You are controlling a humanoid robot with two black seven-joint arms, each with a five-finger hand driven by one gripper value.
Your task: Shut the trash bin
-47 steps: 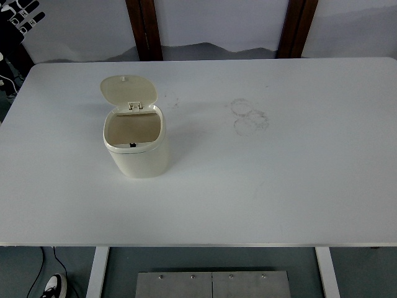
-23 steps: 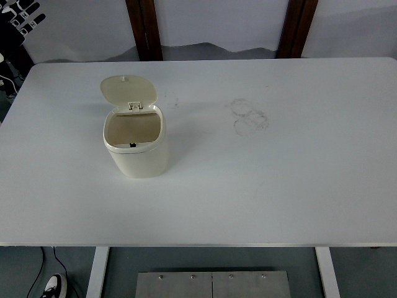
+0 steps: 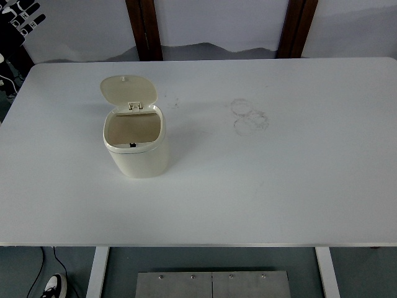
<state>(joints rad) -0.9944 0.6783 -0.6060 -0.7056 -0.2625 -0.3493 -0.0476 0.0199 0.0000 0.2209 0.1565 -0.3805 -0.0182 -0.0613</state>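
A small cream trash bin [image 3: 137, 154] stands on the left half of the white table [image 3: 279, 180]. Its lid [image 3: 128, 90] is flipped up and back on the hinge, so the bin's mouth is uncovered and the brownish inside shows. Part of my left hand appears in the head view.
Faint ring stains [image 3: 248, 116] mark the table right of centre. Two dark wooden posts [image 3: 144, 28] stand behind the far edge. My black-and-white left hand [image 3: 22, 17] shows at the top left corner, off the table.
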